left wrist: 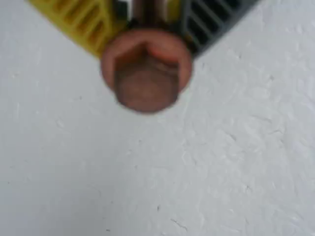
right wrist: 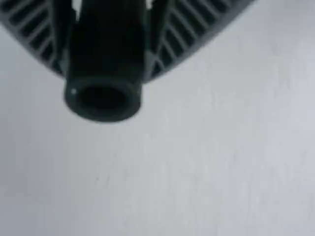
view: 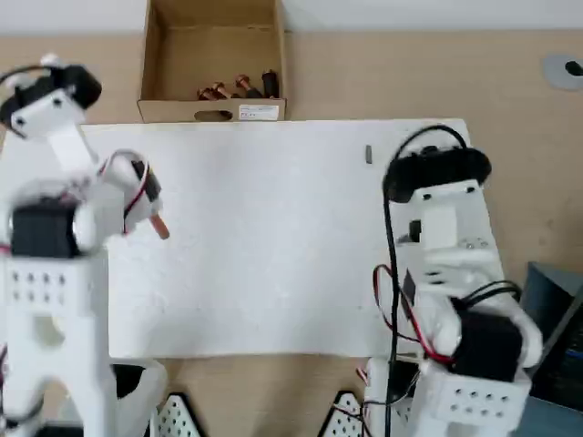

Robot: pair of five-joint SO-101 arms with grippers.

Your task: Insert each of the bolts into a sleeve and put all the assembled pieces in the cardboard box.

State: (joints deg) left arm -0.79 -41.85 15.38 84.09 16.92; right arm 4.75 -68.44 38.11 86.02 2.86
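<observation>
While several assembled pieces (view: 239, 88) already lie in the cardboard box (view: 150, 64), 1 pair is not yet joined: the left gripper (left wrist: 147, 14) is clamped on a copper bolt (left wrist: 146, 73), head outward, and the right gripper (right wrist: 110, 29) is clamped on a black sleeve (right wrist: 103, 98), its bore open, both above the white mat (view: 273, 255) with the box well beyond them. Judging from this, insertion and boxing remain for this pair.
</observation>
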